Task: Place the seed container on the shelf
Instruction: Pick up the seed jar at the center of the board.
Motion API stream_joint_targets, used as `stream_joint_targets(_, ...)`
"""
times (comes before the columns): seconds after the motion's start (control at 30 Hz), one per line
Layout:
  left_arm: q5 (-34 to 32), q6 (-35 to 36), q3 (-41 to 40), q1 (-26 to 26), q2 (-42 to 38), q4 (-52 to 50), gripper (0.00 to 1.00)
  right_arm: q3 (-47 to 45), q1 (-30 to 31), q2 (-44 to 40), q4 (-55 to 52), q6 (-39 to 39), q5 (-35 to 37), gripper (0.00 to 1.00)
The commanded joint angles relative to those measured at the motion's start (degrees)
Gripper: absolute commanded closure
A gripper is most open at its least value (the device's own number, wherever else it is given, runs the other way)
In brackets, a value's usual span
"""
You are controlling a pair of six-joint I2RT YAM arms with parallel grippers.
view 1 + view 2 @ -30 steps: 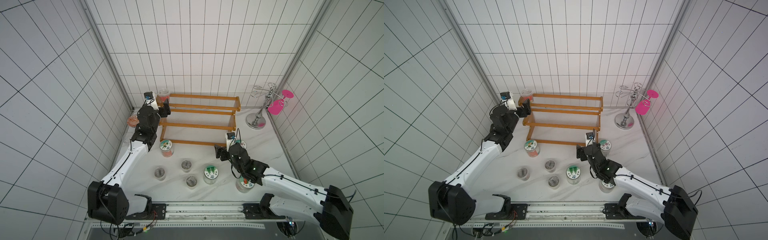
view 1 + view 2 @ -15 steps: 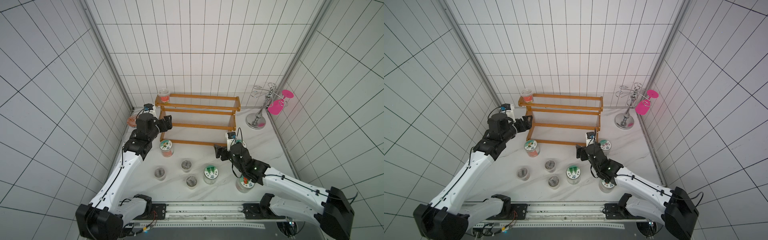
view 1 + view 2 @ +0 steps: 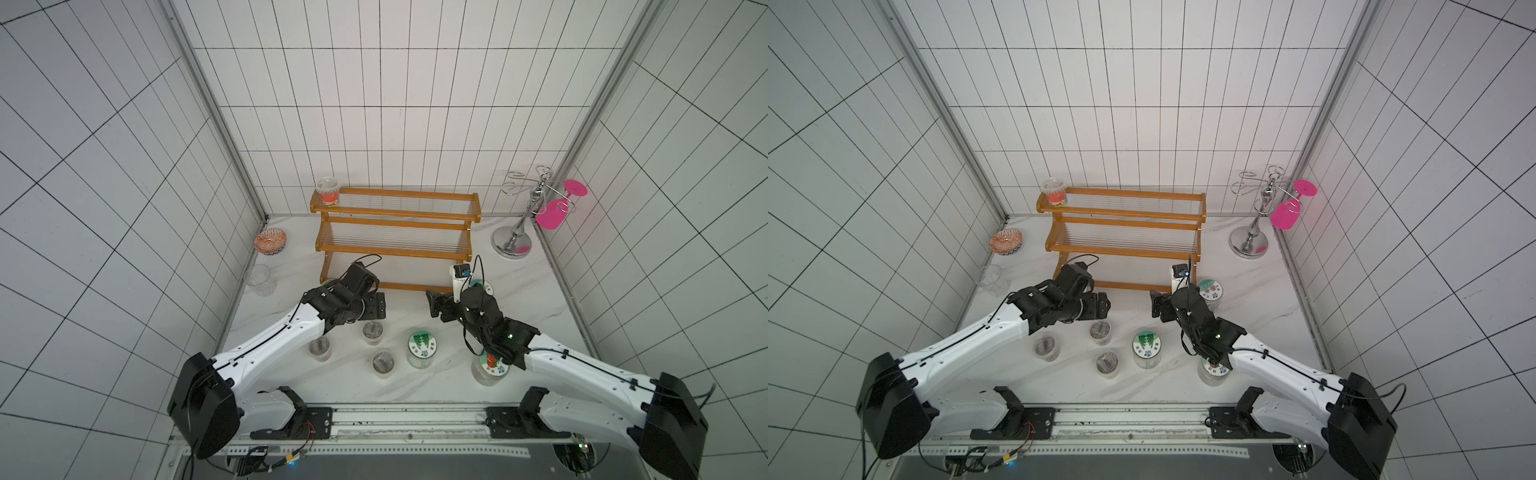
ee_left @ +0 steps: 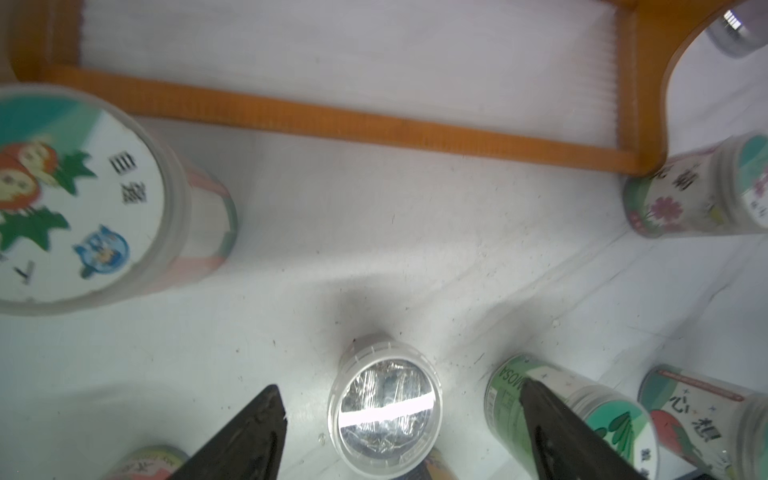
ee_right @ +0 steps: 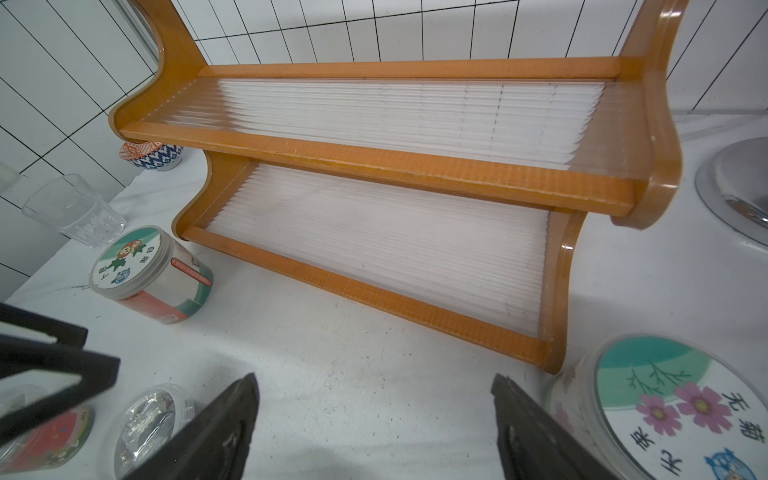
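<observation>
White marble tabletop (image 3: 415, 305) carries the small clear foil-lidded seed container (image 4: 384, 415) before the orange-brown wooden stepped shelf (image 3: 395, 248), under the left hand (image 3: 376, 311), spread wide and empty; best to descend straight, centred, clear of the green-labelled jar (image 4: 505, 390), then close gently.

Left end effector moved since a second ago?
Yes. The left end effector has drawn back from the top tier of the shelf, beside the seed container, down to just before its bottom rail.

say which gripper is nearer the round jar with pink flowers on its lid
Right. The right gripper hangs just beside the flower-lid jar; the left gripper is farther off, above a foil-topped clear cup.
</observation>
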Motion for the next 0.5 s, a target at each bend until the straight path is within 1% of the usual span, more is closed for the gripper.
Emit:
stream_joint_targets(0.0,-1.9,-5.6,-2.0,-2.4,1.6,-2.5,0.09,-1.4,-0.5,0.2,0.2,0.6,-0.1,0.09)
stream_joint_targets(0.13,-2.5,-6.9,-3.4,-3.3,2.2,-1.6,0.07,-1.7,-0.6,-0.1,0.3,0.7,-0.1,0.09)
stream_joint_targets(0.47,-2.5,-5.8,-3.5,-4.9,6.6,-0.5,0.05,-2.1,-0.8,-0.6,0.5,1.1,0.4,0.09)
